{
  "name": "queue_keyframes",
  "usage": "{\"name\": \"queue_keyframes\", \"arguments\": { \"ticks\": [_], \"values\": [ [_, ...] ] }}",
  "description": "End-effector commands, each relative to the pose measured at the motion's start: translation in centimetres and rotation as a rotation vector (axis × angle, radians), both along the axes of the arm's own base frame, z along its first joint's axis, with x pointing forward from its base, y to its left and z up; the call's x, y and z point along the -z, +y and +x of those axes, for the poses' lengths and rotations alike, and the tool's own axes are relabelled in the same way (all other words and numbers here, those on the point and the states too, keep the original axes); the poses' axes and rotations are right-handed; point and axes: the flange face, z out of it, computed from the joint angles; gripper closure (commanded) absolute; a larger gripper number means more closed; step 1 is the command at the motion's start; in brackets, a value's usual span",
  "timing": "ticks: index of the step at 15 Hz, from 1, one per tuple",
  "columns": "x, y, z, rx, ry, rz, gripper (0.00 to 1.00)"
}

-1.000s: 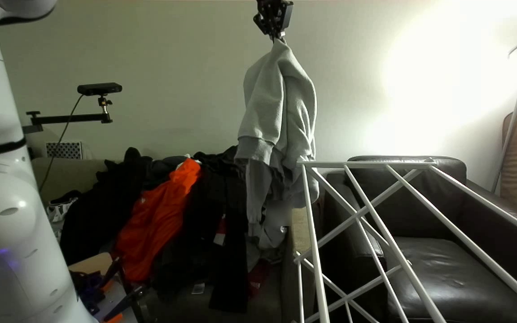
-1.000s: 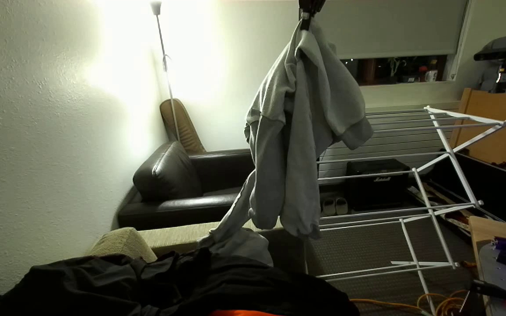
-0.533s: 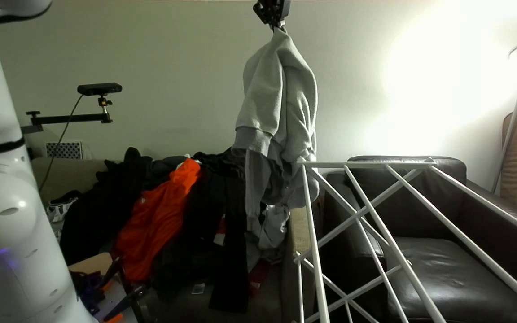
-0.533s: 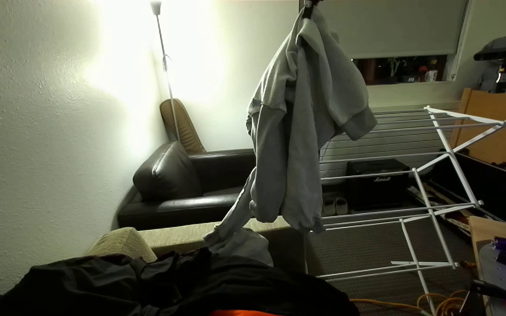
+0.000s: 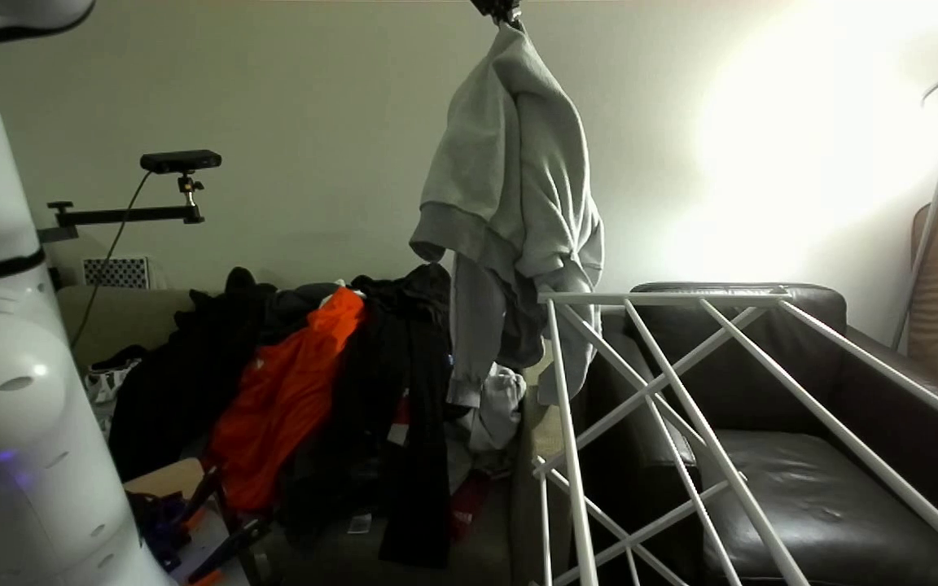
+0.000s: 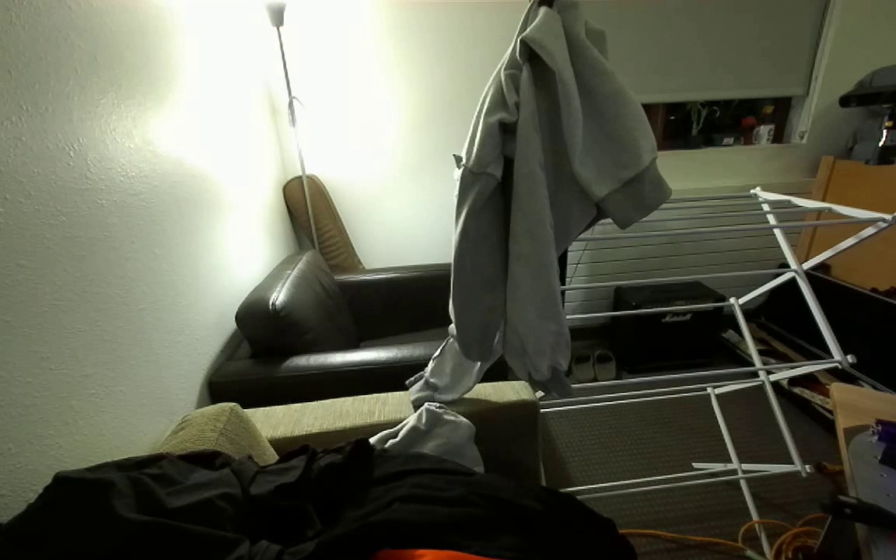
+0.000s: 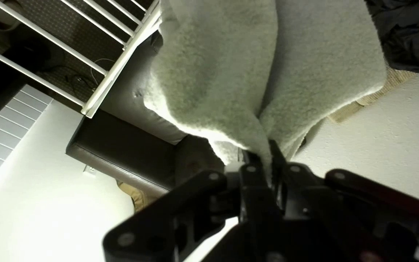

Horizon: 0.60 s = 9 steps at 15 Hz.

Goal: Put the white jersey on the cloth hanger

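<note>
1. Your pincer (image 7: pixel 263 156) pinches the light-gray sweatshirt (image 5: pixel 511 183) by a gathered fold at its highest point.
2. It hangs beside the end of the drying rack (image 5: pixel 656 387), not yet draped over it.
3. Grasp and lift look done; left for you: carry it above the drying rack, lower, release.

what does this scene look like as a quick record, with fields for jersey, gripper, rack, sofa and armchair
jersey: pale grey, hanging from the gripper, not draped over the rack
gripper: closed on a bunched fold of the jersey
rack: white, standing unfolded; cannot tell whether the jersey touches it
sofa: beige, heaped with black clothes and an orange garment
armchair: dark leather, partly behind the rack in an exterior view
</note>
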Motion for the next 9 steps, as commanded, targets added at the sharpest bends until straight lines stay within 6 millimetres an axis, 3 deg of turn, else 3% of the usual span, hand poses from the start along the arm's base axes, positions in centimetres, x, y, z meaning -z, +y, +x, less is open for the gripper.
{"name": "queue_keyframes", "arguments": {
  "ticks": [1, 9],
  "values": [
    [-1.9, -0.5, -1.4, 0.026, -0.028, 0.034, 0.94],
    [-3.3, -1.4, -2.3, 0.039, -0.045, 0.039, 0.94]
  ]
}}
